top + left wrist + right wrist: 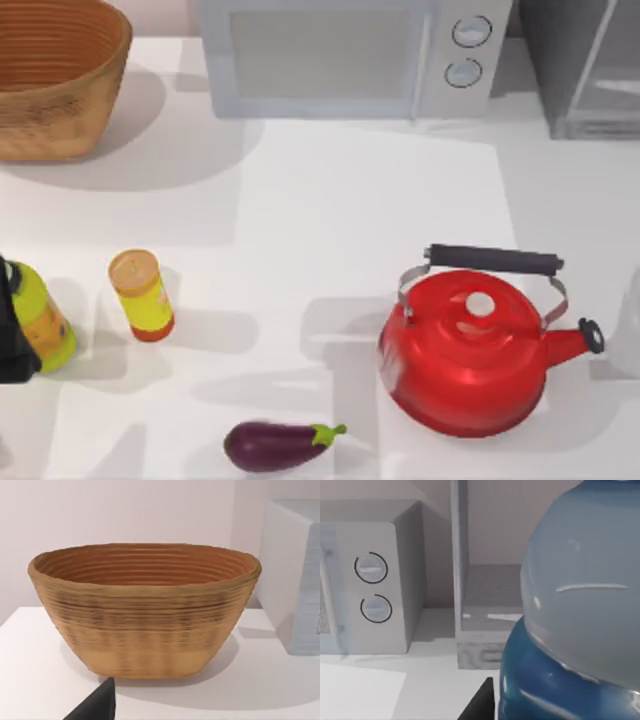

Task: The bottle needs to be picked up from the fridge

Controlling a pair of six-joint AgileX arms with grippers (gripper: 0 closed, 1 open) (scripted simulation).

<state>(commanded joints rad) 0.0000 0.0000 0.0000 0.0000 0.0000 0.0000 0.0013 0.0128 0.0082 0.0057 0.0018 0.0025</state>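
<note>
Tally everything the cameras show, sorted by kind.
Bottles: 3 (yellow bottle, yellow-green bottle, blue bottle)
Appliances: 2 (microwave, fridge)
Kettle: 1
Basket: 1
Eggplant: 1
Total: 8

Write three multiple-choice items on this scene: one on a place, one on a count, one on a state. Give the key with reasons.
1. Where does the eggplant lie?
A. In the basket
B. On top of the microwave
C. On the table, to the left of the red kettle

2. How many round dials does the microwave have?
A. One
B. Two
C. Four

3. How does the yellow bottle with orange lid stand?
A. Upright on the table
B. Lying on its side
C. Tipped against the kettle

Key:
1 C, since the top view shows it on the white tabletop left of the kettle.
2 B, since two dials sit one above the other beside its door.
3 A, since its lid faces up and it stands apart from everything else.
</note>
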